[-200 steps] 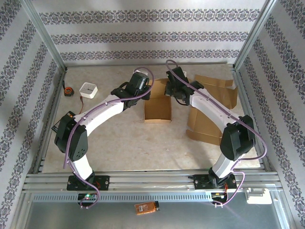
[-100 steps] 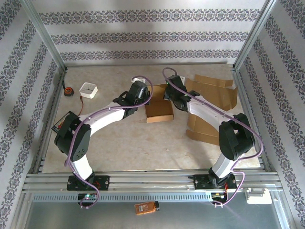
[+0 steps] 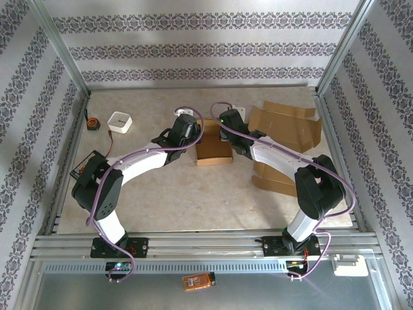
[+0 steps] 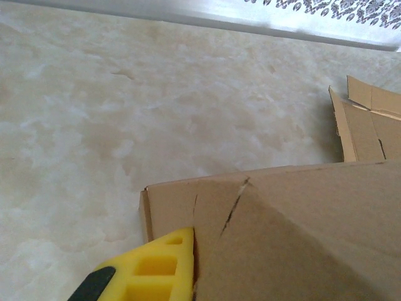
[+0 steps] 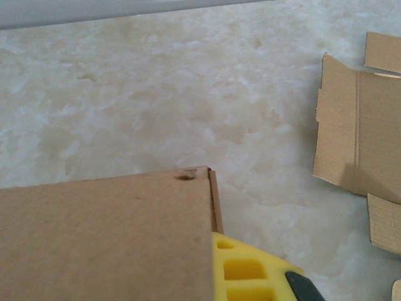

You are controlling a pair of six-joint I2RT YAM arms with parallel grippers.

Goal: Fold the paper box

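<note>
Top view: the box [image 3: 214, 150], open side up, sits at the middle of the table [image 3: 193, 194], between the wrists of the left arm [image 3: 139, 161] and the right arm [image 3: 277, 152]. The left jaws meet its left edge and the right jaws its upper right edge. Flat cardboard [image 3: 284, 126] lies at the upper right. A white block [image 3: 120, 122] and a tape measure [image 3: 93, 123] lie at the left. An orange item [image 3: 199, 281] at the bottom carries print too small to read.

Left wrist view: the box [image 4: 301, 232] takes up the lower right. A yellow finger [image 4: 156, 269] at the bottom edge presses against its wall near the corner. The left jaws are closed almost fully, pinching that wall.

Right wrist view: the box [image 5: 106, 238] takes up the lower left. A yellow finger [image 5: 250, 269] lies against its right edge. The right jaws are closed almost fully on that wall. Flat cardboard [image 5: 357, 144] lies at the right.
</note>
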